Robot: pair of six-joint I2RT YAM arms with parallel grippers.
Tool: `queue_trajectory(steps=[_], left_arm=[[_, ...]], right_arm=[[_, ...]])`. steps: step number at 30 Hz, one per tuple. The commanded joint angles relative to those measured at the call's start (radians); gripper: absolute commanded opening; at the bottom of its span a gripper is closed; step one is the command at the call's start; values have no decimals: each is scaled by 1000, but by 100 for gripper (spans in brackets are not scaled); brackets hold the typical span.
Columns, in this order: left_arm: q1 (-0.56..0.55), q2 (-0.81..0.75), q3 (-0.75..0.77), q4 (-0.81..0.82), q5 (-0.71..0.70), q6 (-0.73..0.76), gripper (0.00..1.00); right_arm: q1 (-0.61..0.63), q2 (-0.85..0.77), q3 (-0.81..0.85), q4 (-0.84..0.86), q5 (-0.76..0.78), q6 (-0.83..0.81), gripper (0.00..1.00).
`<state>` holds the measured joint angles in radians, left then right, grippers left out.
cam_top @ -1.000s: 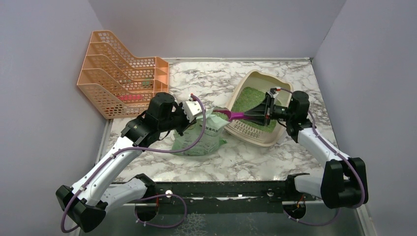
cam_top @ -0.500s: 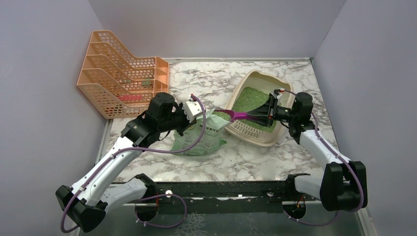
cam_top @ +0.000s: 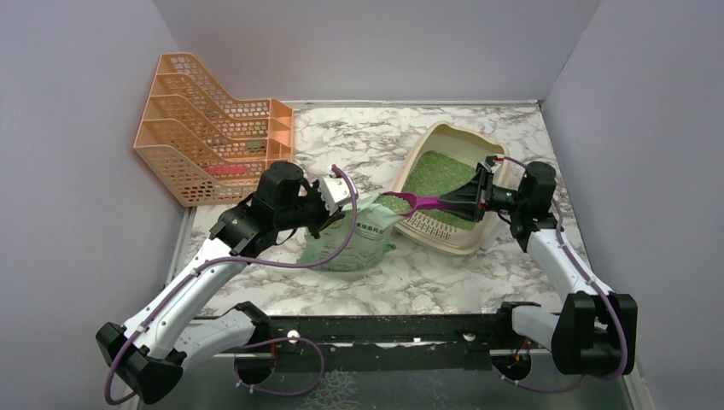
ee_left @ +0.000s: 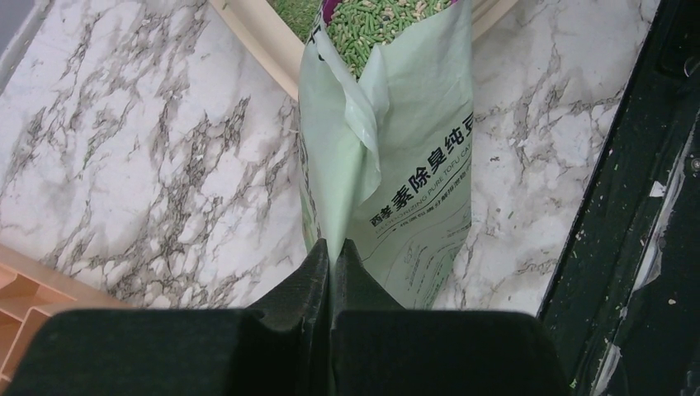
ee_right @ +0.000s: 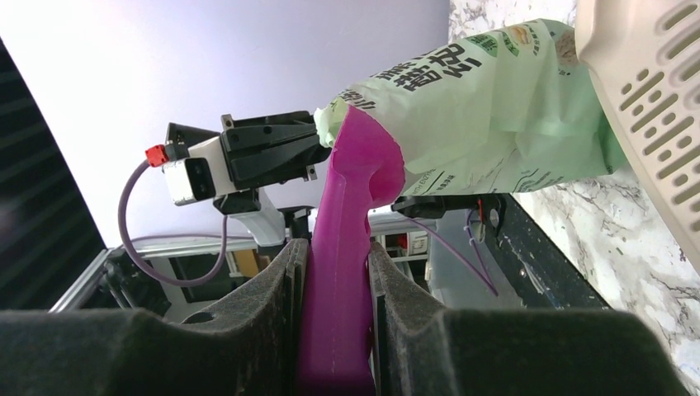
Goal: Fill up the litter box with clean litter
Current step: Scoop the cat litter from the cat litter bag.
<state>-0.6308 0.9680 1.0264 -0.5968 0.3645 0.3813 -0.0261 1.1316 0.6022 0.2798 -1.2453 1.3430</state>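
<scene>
- Our left gripper [ee_left: 330, 247] is pinched shut on the edge of a soft translucent green plastic bag with dark print [ee_left: 413, 165]. It holds the bag's mouth up, just beside the beige plastic rounded-rectangular litter box [cam_top: 431, 229] on the marble counter [cam_top: 367, 137].
- Our right gripper [ee_right: 337, 247] is clamped around the handle of a magenta plastic scoop [ee_right: 338, 272].
- Over the last second the right arm has drawn back to the right. This pulled the scoop's bowl, heaped with clean litter [ee_left: 380, 21] in small bright green granules, from the bag's mouth toward the box.
- The box floor already shows a green layer, so we judge this to be another load about to be tipped in.
</scene>
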Motion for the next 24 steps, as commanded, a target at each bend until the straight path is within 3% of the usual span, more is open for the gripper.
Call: queue_trajectory(steps=[1,7,14,24], left_arm=[[6,-44,45,50,6,0,0],[5,-40,48,50,12,-2,0],[5,-16,58,46,33,-9,0],[5,-33,69,46,11,-3,0]], right_arm=[[-51,-26,25,1,-15,-8,1],[-58,-40,56,-43,-6,-23,1],[-58,-45,213,-331,31,-182,1],[-58,-56,196,-341,44,-187,1]])
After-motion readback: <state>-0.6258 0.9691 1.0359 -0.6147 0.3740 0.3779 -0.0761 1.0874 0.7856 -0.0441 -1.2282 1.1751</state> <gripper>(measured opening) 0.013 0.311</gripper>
